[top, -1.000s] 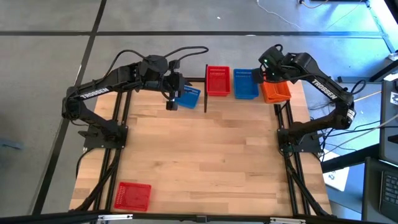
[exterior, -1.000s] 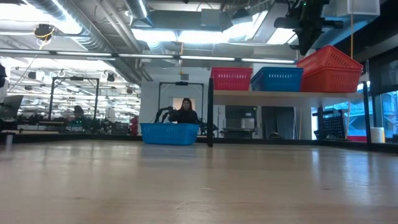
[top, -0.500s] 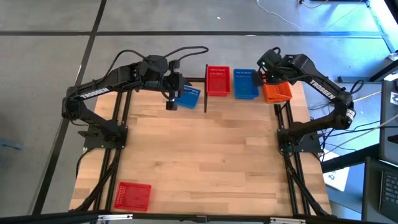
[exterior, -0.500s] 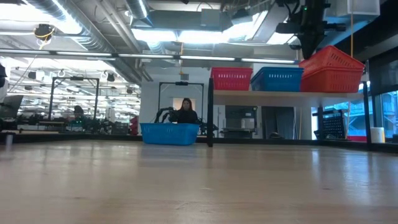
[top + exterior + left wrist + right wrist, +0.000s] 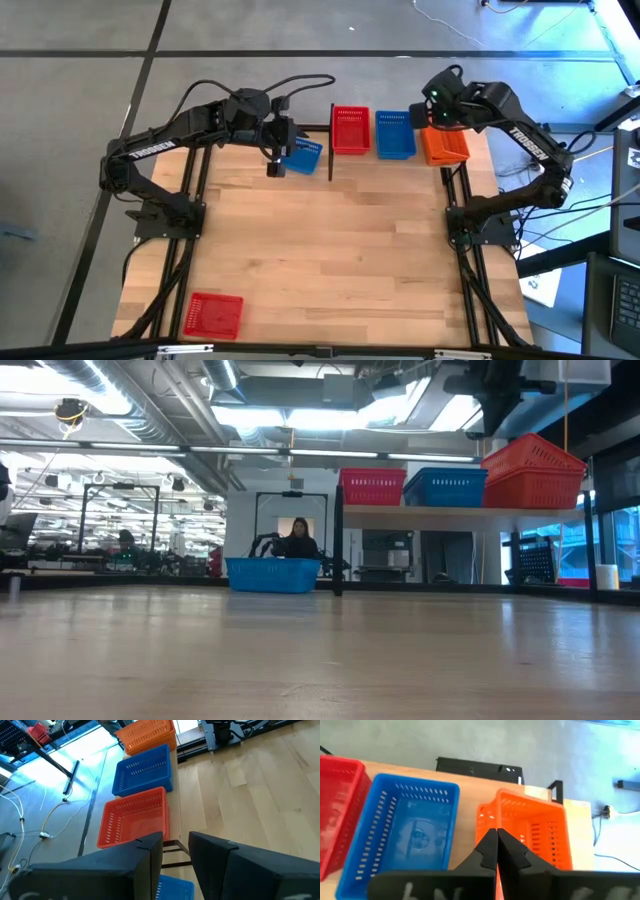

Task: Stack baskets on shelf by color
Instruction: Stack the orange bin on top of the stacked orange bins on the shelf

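A wooden desk [image 5: 330,260] stands on a grey floor [image 5: 80,120]. Beyond it, a person [image 5: 298,538] sits in a workshop with ceiling ducts [image 5: 150,400], and white cables [image 5: 30,827] trail across the floor.

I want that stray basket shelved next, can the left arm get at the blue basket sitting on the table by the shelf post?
Probably yes: the left gripper hangs part open above the blue basket, nothing between them.

Grey concrete floor [image 5: 300,25], exposed ceiling ducts [image 5: 150,400], bright strip lights [image 5: 300,418]
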`<state>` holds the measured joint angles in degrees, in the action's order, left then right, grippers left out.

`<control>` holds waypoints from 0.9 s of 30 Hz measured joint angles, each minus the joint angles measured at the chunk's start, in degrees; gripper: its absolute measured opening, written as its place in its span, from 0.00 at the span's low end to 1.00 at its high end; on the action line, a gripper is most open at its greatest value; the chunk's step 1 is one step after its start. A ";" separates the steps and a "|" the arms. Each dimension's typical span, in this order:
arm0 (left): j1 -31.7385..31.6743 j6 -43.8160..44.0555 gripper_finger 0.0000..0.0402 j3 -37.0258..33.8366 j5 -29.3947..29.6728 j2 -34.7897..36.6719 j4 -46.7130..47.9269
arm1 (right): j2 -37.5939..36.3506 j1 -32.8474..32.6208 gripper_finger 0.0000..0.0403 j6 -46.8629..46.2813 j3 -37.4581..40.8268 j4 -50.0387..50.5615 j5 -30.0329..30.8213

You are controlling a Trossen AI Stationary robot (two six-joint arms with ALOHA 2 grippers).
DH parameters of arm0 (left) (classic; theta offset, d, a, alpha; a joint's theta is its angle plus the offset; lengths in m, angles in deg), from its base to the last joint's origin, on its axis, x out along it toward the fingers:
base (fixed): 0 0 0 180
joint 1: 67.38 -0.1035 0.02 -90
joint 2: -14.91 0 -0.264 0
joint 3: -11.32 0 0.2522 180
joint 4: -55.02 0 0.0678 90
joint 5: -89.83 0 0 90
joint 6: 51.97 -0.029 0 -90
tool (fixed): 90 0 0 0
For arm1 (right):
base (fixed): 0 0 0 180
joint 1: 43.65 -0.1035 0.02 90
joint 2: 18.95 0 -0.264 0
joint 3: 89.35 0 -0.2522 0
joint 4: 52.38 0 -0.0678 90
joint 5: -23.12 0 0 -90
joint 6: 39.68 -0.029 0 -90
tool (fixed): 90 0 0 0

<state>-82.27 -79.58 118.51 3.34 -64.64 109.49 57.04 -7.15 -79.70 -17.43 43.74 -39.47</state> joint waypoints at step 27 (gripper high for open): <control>0.02 0.00 0.21 -0.02 0.00 0.00 -0.03 | 0.37 2.09 0.00 -3.07 0.04 5.69 -5.82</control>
<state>-82.25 -79.58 118.49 3.34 -64.64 109.47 57.41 -5.06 -82.77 -17.39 49.43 -45.29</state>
